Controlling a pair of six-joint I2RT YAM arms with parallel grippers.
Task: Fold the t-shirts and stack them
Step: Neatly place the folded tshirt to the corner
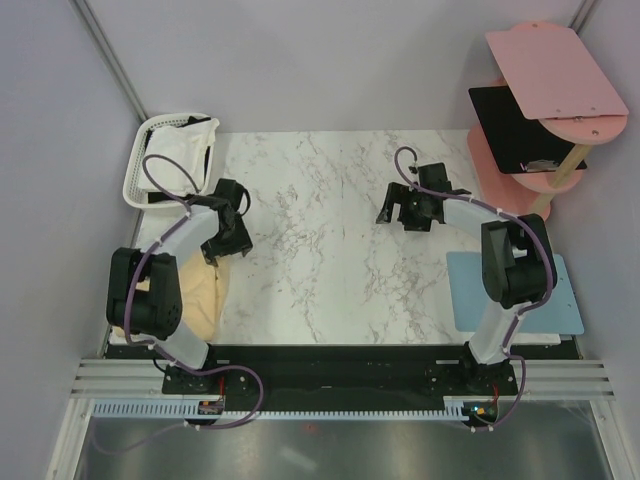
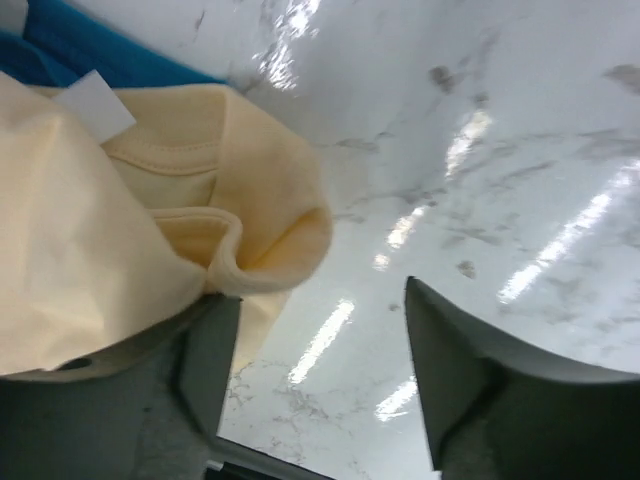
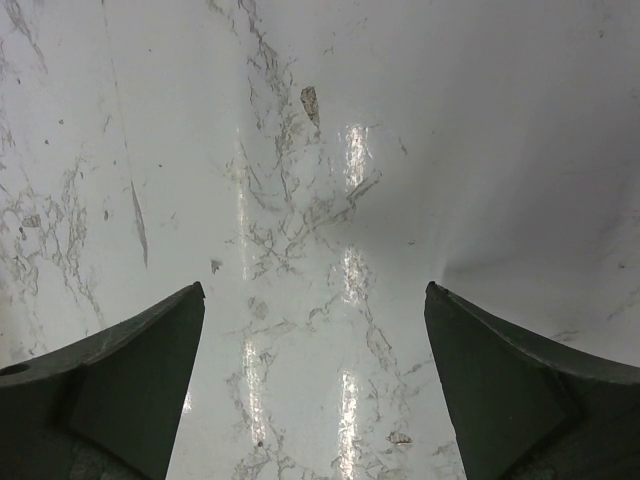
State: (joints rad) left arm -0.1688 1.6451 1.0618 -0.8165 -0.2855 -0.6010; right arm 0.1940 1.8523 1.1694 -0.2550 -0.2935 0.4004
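At the near left corner of the counter (image 1: 330, 285), the pale yellow-cream t-shirt (image 1: 205, 295) lies in a loose heap, partly hidden under the left arm. Just over it the left tool (image 2: 318, 300) stands with its jaws apart and bare marble between them. A rolled edge of the yellow cloth rests against one finger (image 2: 205, 360) (touching it, not pinched), and the shirt's collar and a white label (image 2: 92, 100) face the wrist camera. Beyond the yellow cloth a strip of the teal blue t-shirt (image 2: 110, 55) shows in the upper left of the left wrist view. At the near right, the light-blue mat (image 1: 545, 300) lies flat beside the right arm's base. Farther in, the right tool (image 3: 314, 290) hangs over bare marble, spread wide and holding nothing. At the far left corner the white slotted basket (image 1: 133, 175) holds the white t-shirt (image 1: 185, 150), bunched inside it. At the far right stands a pink stand (image 1: 545, 60) with a black panel (image 1: 510, 125).
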